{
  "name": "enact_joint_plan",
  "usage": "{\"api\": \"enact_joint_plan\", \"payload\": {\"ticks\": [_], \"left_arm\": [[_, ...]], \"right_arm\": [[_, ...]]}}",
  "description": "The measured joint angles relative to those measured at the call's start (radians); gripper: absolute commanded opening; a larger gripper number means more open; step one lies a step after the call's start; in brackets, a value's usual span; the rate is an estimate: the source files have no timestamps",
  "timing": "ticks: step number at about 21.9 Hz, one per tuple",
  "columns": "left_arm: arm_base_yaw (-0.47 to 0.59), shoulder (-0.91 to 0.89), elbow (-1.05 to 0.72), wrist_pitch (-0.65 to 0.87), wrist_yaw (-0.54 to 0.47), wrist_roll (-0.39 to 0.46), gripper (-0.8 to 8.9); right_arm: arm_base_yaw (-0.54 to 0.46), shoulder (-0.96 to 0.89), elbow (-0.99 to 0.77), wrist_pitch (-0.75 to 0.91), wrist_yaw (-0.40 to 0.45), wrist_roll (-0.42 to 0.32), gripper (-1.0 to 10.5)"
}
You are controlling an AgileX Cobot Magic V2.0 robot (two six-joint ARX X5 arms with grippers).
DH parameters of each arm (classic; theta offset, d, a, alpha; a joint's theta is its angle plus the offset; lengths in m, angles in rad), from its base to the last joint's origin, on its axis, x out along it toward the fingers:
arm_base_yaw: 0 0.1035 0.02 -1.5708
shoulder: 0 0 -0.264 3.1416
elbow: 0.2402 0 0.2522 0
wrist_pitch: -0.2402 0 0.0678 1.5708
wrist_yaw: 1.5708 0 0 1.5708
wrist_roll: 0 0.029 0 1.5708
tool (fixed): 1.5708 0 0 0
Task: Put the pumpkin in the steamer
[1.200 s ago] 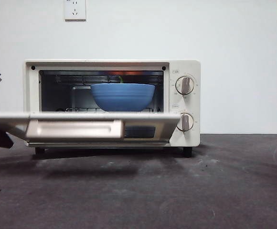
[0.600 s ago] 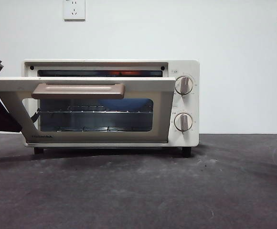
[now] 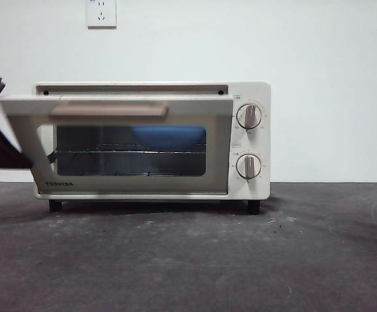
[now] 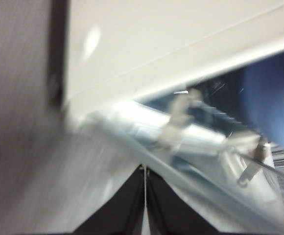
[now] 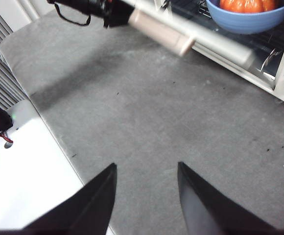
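Observation:
The cream steamer (image 3: 250, 91) stands at the middle of the table, its glass door (image 3: 23, 130) tilted just short of closed. Through the glass a blue bowl (image 3: 169, 136) shows on the rack. The pumpkin (image 5: 242, 5) lies orange inside that bowl (image 5: 249, 19), seen from the right wrist; the front view hides it. My left gripper (image 4: 145, 196) is shut with its tips against the door's underside, and it appears dark at the steamer's left side (image 3: 6, 153). My right gripper (image 5: 146, 196) hangs open over the grey mat, away from the steamer and holding nothing.
Two round knobs (image 3: 249, 117) sit on the steamer's right panel. A beige bar handle (image 3: 108, 110) runs along the door's top. A grey mat (image 5: 147, 112) covers the table, with a white table edge (image 5: 29, 166) beside it. Wall sockets (image 3: 101, 13) hang behind.
The door has swung up from lying flat open to almost closed. The left gripper rose with it at the steamer's left side.

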Motion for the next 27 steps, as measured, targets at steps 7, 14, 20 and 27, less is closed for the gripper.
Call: {"api": "enact_joint_plan", "payload": {"ticks": [7, 14, 20, 27], "left_arm": [[-0.003, -0.016, 0.027, 0.061, 0.055, -0.016, 0.14], [-0.015, -0.093, 0.027, 0.035, 0.108, -0.038, 0.15], [-0.053, -0.275, 0.027, -0.035, 0.095, -0.037, 0.15], [-0.127, -0.552, 0.027, -0.244, -0.023, 0.020, 0.15]], "right_arm": [[0.000, 0.000, 0.000, -0.009, 0.000, 0.000, 2.0], [0.000, 0.000, 0.000, -0.009, 0.000, 0.000, 2.0], [0.000, 0.000, 0.000, -0.004, 0.000, 0.000, 2.0], [0.000, 0.000, 0.000, 0.025, 0.001, 0.000, 2.0]]}}
